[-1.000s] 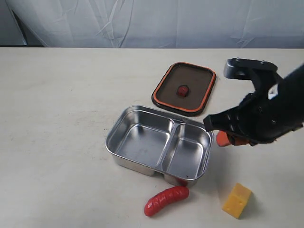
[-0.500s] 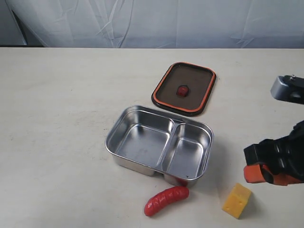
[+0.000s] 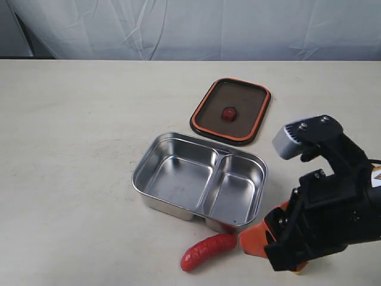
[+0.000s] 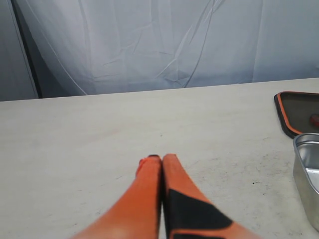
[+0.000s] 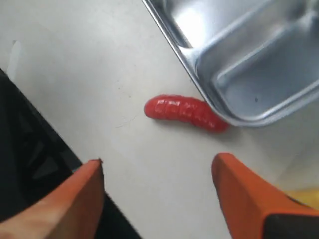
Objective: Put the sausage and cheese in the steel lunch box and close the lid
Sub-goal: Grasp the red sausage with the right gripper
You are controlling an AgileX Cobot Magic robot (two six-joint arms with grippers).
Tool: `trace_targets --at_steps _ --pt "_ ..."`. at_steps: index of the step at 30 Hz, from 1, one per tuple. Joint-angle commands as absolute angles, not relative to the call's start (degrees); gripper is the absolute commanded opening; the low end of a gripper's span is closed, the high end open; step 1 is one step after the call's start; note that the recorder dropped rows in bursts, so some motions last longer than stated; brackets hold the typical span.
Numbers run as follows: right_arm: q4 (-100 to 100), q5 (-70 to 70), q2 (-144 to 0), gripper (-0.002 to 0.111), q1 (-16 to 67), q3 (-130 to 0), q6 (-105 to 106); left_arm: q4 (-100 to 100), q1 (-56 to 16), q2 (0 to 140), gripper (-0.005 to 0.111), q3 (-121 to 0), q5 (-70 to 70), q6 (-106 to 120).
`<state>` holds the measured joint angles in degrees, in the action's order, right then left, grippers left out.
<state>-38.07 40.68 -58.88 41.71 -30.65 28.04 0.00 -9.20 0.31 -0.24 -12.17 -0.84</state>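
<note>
The steel lunch box (image 3: pixel 178 138) stands open and empty mid-table, its two compartments bare. Behind it lies the dark lid (image 3: pixel 231 111), red valve at its centre. The red sausage (image 3: pixel 208 251) rests on the table against the box's front edge. My right gripper (image 3: pixel 262 238) hangs open just right of the sausage, nothing between its fingers. In the right wrist view the sausage (image 5: pixel 184 112) lies ahead of the open gripper (image 5: pixel 157 167), beside the box rim (image 5: pixel 239 119). The cheese shows only as a yellow sliver (image 5: pixel 304 195); the arm hides it in the exterior view. My left gripper (image 4: pixel 162 158) is shut and empty.
The left wrist view catches the lid's corner (image 4: pixel 299 112) and the box wall (image 4: pixel 306 169) off to one side. A dark drop past the table's front edge (image 5: pixel 30 149) lies close to the right gripper. A pale cloth backs the table.
My right arm swung from beside the box out to the right, then came to the front, now covering the cheese next to the sausage. Sausage, box and lid have not moved.
</note>
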Motion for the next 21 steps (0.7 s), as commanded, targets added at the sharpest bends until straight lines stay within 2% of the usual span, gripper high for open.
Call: trace_targets --at_steps 1,7,21 --pt "-36.9 33.5 -60.3 0.062 45.3 -30.7 42.6 0.0 -9.1 0.0 0.000 0.0 -11.5 -0.9" --pt "-34.8 32.4 -64.2 0.062 52.3 -30.7 61.9 0.0 -9.1 0.0 0.000 0.0 -11.5 -0.9" --pt "-20.8 17.1 -74.9 0.062 64.9 -30.7 63.1 0.0 -9.1 0.0 0.000 0.0 -11.5 -0.9"
